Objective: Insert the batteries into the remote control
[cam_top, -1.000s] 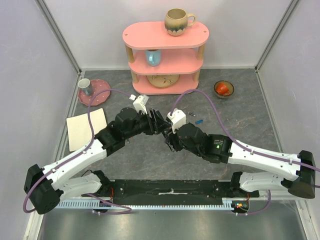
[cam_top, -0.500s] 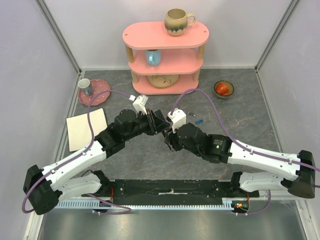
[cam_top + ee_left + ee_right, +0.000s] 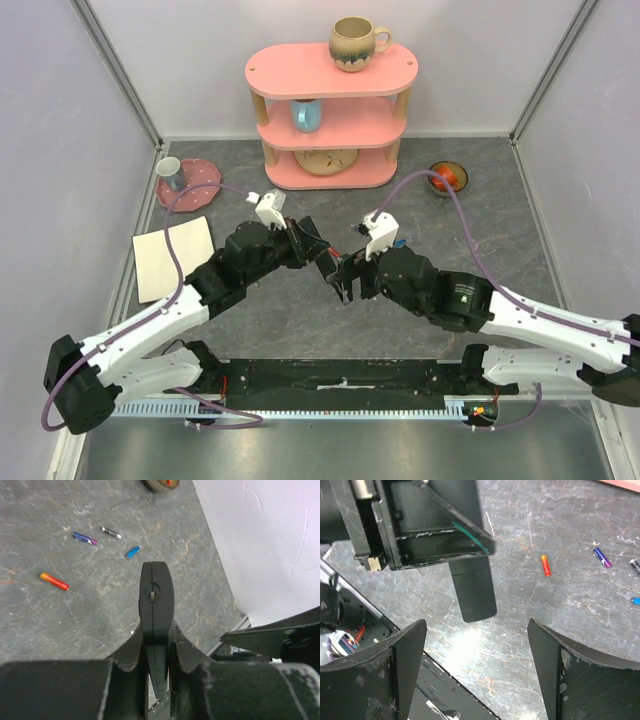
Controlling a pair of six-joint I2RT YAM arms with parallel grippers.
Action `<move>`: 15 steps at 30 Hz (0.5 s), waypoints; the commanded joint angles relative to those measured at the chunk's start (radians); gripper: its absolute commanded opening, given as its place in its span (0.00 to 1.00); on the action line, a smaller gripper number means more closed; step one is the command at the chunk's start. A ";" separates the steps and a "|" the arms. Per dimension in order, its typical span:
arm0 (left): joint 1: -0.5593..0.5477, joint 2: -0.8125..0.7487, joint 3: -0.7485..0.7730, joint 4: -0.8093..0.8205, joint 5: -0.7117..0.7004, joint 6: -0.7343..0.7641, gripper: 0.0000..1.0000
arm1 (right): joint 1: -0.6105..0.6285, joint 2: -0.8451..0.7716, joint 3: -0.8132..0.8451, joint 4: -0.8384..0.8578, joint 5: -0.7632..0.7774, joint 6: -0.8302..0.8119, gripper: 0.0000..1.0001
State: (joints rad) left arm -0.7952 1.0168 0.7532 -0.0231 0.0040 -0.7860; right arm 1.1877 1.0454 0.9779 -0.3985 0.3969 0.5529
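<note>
Two fingers [image 3: 129, 650] of the left gripper [image 3: 157, 652] are closed hard on the remote control [image 3: 156, 595]. They pinch it across its thin sides, so it juts out edge-on above the worktop [image 3: 100, 605]. Just beside it the right gripper [image 3: 475, 662] stands wide open with nothing between its fingers [image 3: 402, 655], and the free end of the remote hangs just ahead of them.

All four batteries lie loose on the worktop beyond the grippers, near its middle and short of the bowl [image 3: 456, 186]. The red-orange one [image 3: 546, 565] is nearest. The purple one [image 3: 601, 557], the dark grey one [image 3: 635, 566] and the blue one [image 3: 635, 600] lie a little further out, none touching another.

Whether the battery bay is uncovered cannot be told from these views.

The step in hand looks like a handover of roles: the left arm steadies the remote while the right fetches a cell. To do it well, the left grip should hold firm and turn the bay face toward the right arm. The right gripper should come down over the red-orange battery with its fingers either side of the cell, then close gently so the cylinder does not roll or squirt away. It will also need to note which end leads, for polarity.
</note>
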 commanded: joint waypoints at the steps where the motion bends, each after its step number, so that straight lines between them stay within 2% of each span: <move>1: 0.002 -0.078 -0.035 0.069 -0.114 0.063 0.02 | 0.000 -0.067 0.009 -0.013 0.104 0.125 0.89; 4: 0.002 -0.132 -0.122 0.210 -0.118 0.083 0.02 | -0.008 -0.077 -0.033 0.000 0.166 0.258 0.89; 6: 0.002 -0.175 -0.216 0.350 -0.125 0.094 0.02 | -0.017 -0.081 -0.060 0.042 0.151 0.312 0.88; 10: 0.002 -0.227 -0.345 0.526 -0.150 0.117 0.02 | -0.031 -0.078 -0.133 0.145 0.111 0.396 0.85; 15: 0.002 -0.245 -0.376 0.499 -0.170 0.078 0.02 | -0.034 -0.013 -0.131 0.246 0.057 0.325 0.83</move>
State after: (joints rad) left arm -0.7940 0.7940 0.3683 0.3588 -0.1158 -0.7177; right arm 1.1576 0.9920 0.8352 -0.2962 0.4839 0.8776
